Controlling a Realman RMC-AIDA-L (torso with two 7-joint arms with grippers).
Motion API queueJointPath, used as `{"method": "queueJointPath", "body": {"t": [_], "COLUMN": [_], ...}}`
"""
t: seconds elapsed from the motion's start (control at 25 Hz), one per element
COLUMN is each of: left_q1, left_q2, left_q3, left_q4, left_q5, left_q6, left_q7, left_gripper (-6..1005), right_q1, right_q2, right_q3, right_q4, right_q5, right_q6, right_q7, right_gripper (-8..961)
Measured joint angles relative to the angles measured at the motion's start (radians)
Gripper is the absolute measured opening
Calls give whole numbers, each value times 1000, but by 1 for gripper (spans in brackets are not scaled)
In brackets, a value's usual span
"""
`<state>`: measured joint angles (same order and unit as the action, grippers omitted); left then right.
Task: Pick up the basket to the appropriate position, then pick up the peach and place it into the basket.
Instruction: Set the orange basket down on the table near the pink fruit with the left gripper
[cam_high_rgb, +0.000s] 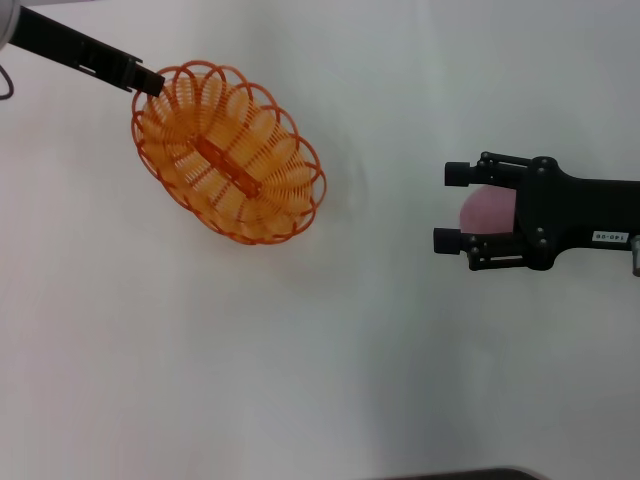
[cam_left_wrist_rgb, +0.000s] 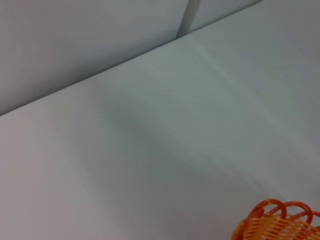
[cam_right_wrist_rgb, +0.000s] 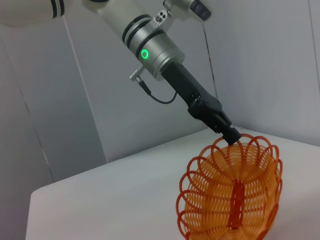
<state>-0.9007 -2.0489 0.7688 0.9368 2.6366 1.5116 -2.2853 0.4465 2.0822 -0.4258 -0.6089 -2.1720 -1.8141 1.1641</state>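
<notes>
While my left gripper (cam_high_rgb: 150, 82) is clamped on the scalloped rim of the basket (cam_high_rgb: 228, 152), holding it tilted near the tabletop's (cam_high_rgb: 300, 380) far left corner with nothing inside, my right gripper (cam_high_rgb: 448, 207), fingers apart, hovers above the peach (cam_high_rgb: 487, 208) toward the right edge.

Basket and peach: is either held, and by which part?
The left gripper pinches the basket by its rim. The right gripper is open above the peach, not holding it.
</notes>
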Motion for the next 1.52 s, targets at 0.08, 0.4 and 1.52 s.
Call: {"method": "queueJointPath", "body": {"t": [0.08,0.4,1.52], "left_q1": [-1,39,318], "left_q2": [1,-24,-122], "left_q3": [-4,-14,70], "left_q4": [0,27,108], "left_q5": [-1,-55,-188], "left_q6": [6,-8,-272], "left_q7": [-1,-18,-373], "left_gripper": [36,36,42], "right_q1": [0,8,33], "right_q2": [-1,-2,-62], "right_q3": [0,-1,14], "right_q4": [0,0,-37], "right_q5": [0,0,36], "right_q6": [-1,-11,15], "right_q7": [0,0,26], "right_gripper": [915,914,914]}}
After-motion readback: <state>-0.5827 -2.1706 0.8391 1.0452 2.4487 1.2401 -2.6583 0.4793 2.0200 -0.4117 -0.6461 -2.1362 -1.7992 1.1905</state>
